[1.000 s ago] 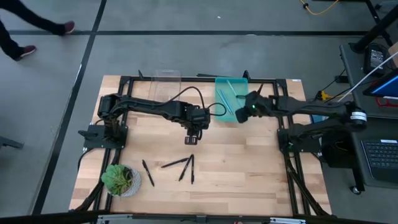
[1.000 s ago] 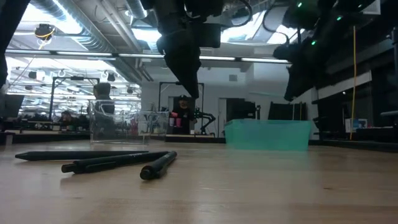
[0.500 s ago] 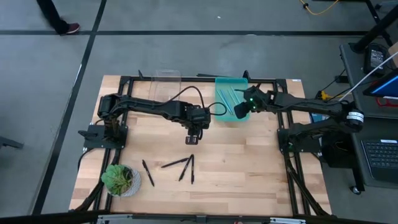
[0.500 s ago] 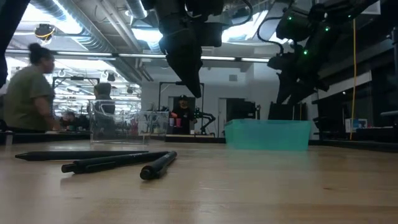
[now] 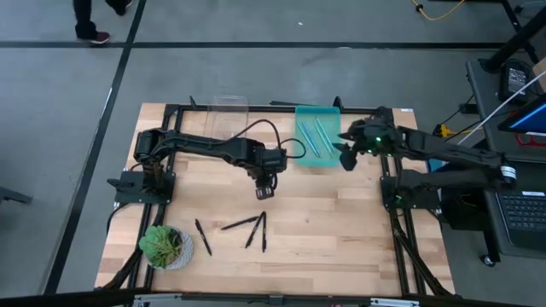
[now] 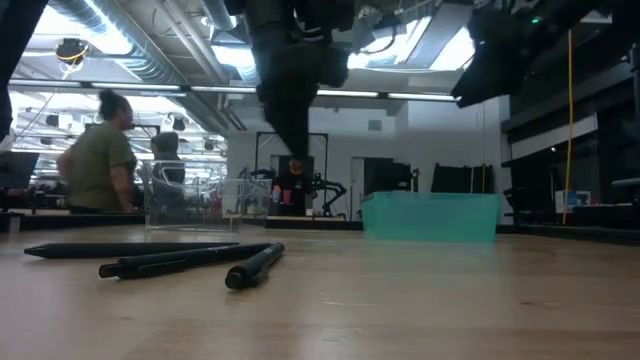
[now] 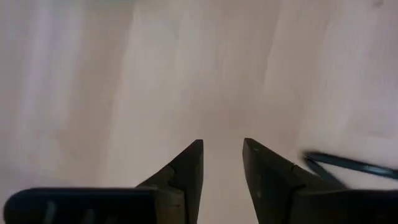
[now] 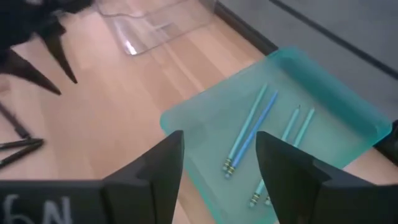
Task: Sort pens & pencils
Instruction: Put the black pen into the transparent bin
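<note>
Several black sticks [image 5: 243, 228] lie flat on the wooden table near its front edge; the low view shows three of them [image 6: 190, 260]. Several light blue sticks [image 5: 317, 135] lie in the teal tray [image 5: 300, 153] at the back; the right wrist view shows them too [image 8: 252, 130]. My left gripper [image 5: 266, 183] hangs open over bare wood, on the far side of the black sticks, with one black stick [image 7: 348, 165] just beside its fingers. My right gripper [image 5: 345, 158] is open and empty, off the tray's right side and above it.
A clear plastic box [image 5: 229, 115] stands at the back, left of the teal tray. A small potted plant [image 5: 164, 246] sits at the front left corner. Bare wood lies to the right of the black sticks. A person [image 6: 95, 170] walks in the room behind.
My right gripper has drawn back from over the teal tray toward the table's right edge and has risen, leaving the light blue sticks in the tray uncovered. The person in the background has walked across the room.
</note>
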Tool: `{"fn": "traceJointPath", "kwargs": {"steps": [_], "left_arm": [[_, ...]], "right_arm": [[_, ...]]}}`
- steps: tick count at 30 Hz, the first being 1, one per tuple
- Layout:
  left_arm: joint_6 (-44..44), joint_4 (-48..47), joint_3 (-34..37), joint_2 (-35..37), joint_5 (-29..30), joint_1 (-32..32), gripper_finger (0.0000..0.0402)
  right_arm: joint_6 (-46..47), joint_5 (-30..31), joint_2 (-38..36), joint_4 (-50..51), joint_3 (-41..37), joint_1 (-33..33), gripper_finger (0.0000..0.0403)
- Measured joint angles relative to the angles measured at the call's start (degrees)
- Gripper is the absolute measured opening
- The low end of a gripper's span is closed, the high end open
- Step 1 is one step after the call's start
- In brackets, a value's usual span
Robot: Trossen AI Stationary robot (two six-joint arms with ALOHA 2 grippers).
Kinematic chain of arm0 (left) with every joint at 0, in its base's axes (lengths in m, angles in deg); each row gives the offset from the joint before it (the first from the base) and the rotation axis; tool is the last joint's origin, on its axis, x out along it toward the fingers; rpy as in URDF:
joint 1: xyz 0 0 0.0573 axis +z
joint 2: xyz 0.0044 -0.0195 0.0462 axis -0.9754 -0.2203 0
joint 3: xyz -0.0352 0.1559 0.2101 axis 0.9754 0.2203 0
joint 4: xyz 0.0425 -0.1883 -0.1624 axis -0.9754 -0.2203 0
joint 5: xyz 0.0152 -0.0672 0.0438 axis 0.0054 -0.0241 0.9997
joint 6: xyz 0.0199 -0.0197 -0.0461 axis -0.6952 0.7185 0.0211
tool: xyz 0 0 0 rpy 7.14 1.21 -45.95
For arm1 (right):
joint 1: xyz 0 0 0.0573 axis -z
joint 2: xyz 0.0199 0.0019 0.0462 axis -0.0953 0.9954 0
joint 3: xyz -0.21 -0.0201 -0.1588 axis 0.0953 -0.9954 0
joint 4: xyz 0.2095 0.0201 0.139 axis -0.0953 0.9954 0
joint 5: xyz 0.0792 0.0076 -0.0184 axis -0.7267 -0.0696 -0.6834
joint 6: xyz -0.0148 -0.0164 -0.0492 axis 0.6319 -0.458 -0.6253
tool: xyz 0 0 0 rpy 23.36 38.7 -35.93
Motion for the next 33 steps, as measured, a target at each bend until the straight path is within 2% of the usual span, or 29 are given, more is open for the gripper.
{"fn": "traceJointPath", "kwargs": {"steps": [3, 6, 12, 18, 24, 27, 30, 33], "left_arm": [[12.3, -4.5, 0.0, 0.0, -4.0, -0.3, 0.0107], [18.5, -7.1, 0.0, 0.0, -5.1, -1.6, 0.0107], [18.3, -6.8, 0.0, 0.0, -5.4, -5.5, 0.0107], [27.0, -6.8, 0.0, -0.2, -4.8, -10.7, 0.0107], [28.8, -5.5, 1.9, -0.2, 1.6, -14.3, 0.0107], [32.3, -5.3, 4.5, -0.2, -0.5, -14.8, 0.0107], [32.8, -5.4, 7.7, -0.3, -4.3, -14.7, 0.0107], [33.0, -4.2, 10.2, -0.3, -5.4, -15.2, 0.0107]], "right_arm": [[-2.5, 0.1, -3.9, 0.2, -1.4, -0.5, 0.0201], [-4.0, 0.1, -7.0, 2.6, -1.8, -0.6, 0.0202], [-0.9, 0.1, -11.5, 8.9, -1.9, -0.6, 0.0202], [0.3, 0.1, -12.5, 10.3, -1.9, -0.6, 0.0202], [-0.7, 0.1, -12.3, 10.4, -1.9, -0.6, 0.0202], [-0.7, 0.1, -12.3, 10.5, -1.9, -0.6, 0.0202], [-0.9, 0.1, -12.3, 10.5, -1.9, -0.6, 0.0202], [-0.9, 0.1, -12.3, 10.5, -1.9, -0.6, 0.0202]]}}
